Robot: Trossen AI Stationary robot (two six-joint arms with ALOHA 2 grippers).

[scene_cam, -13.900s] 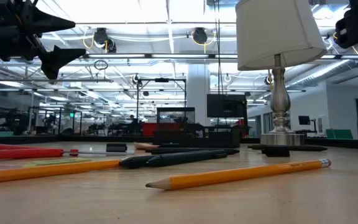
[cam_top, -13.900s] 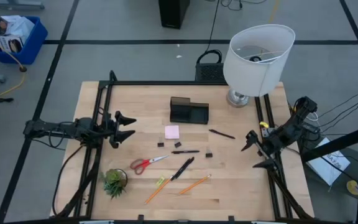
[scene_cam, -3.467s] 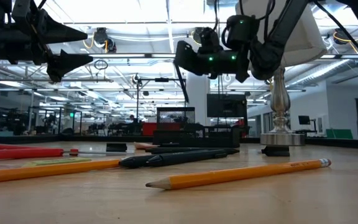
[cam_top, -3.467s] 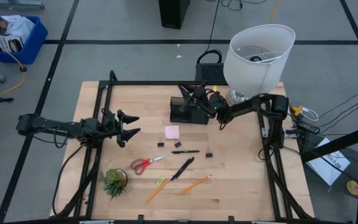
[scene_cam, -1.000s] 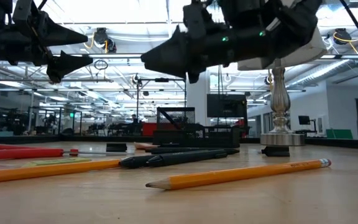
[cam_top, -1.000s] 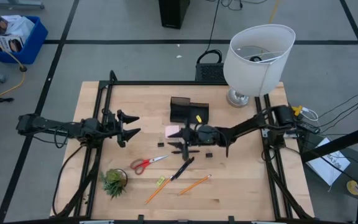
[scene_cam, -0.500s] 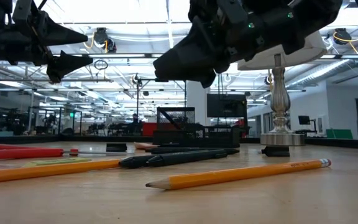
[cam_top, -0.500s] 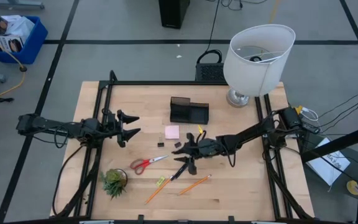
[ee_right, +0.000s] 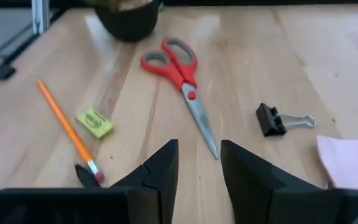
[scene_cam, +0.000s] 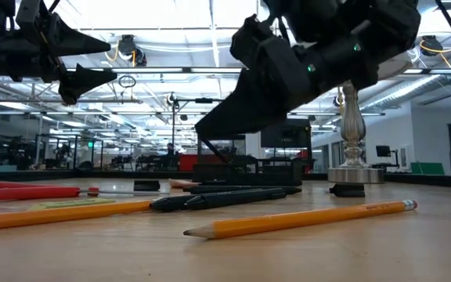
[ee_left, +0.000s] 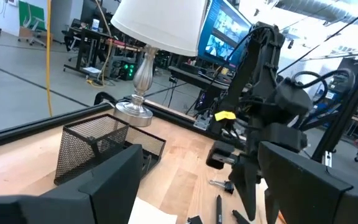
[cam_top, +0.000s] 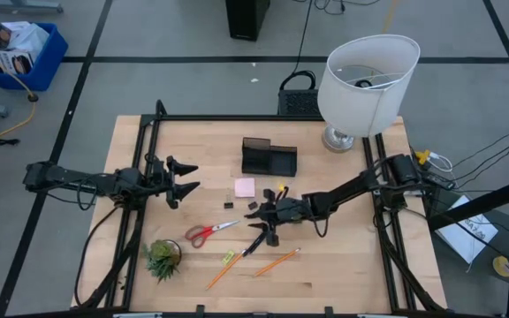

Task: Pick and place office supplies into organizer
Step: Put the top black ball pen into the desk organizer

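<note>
My right gripper [cam_top: 263,224] hangs open low over the table's middle, slanting down toward the near left. In its wrist view only bare wood shows between the fingers [ee_right: 199,163]. Ahead of them lie the red-handled scissors [ee_right: 179,68], a black clip [ee_right: 272,118] and the pink sticky pad [ee_right: 353,162]. A black pen [cam_top: 256,242] lies slantwise just beside the gripper's near side, with two pencils [cam_top: 277,261] [cam_top: 224,272] nearer the front edge. The black organizer [cam_top: 269,157] stands behind. My left gripper [cam_top: 184,177] waits open at the table's left.
A white-shaded lamp [cam_top: 365,84] stands at the far right corner and a small potted plant [cam_top: 163,258] at the near left. A yellow-green eraser [ee_right: 95,122] lies beside one pencil. Black frame rails [cam_top: 140,203] run along both table sides.
My right gripper has come from the table's right side toward the middle, sunk closer to the wood and tipped its fingers downward. The dark pen below the lamp is gone from its place; the other supplies on the table lie where they lay.
</note>
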